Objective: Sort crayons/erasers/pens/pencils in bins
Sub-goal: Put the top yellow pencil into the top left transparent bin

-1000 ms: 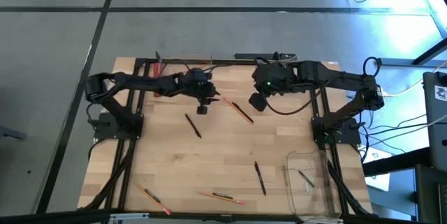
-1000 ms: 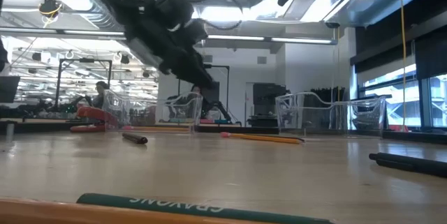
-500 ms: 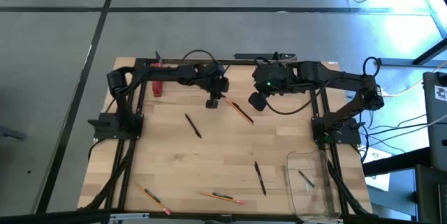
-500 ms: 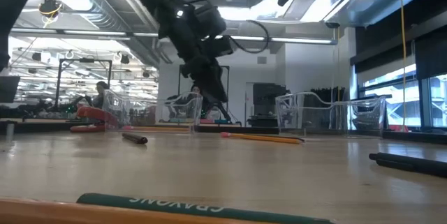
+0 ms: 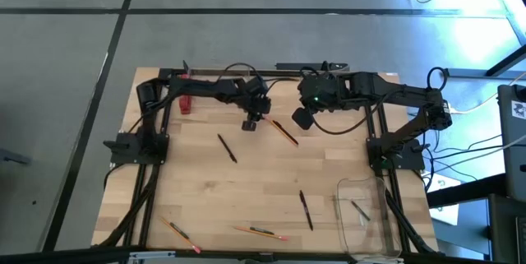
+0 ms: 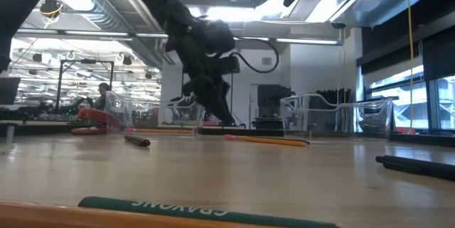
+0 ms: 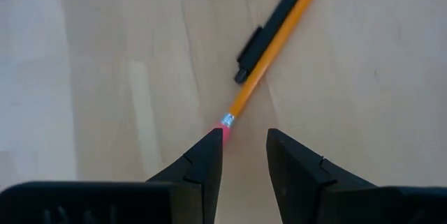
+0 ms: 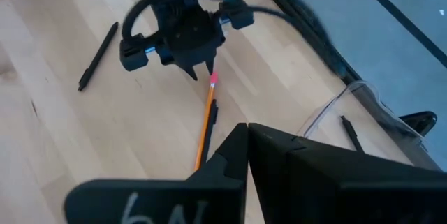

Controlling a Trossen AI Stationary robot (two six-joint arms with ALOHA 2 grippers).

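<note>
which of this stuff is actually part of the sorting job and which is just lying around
Job:
pencil by the open left pincer
other pencils
pens
bin
green item marked CRAYONS

Lying about:
cables beside the table
red bar, purpose unclear
right pincer, waiting

Robotics lab, exposed ceiling ducts (image 6: 78, 1), wooden workbench (image 5: 263, 190), distant equipment racks (image 6: 78, 86)

An orange pencil (image 7: 279, 39) lies flat beside a black pen (image 7: 276, 21), its pink eraser end just ahead of the left gripper's (image 7: 243, 155) parted fingertips.
</note>
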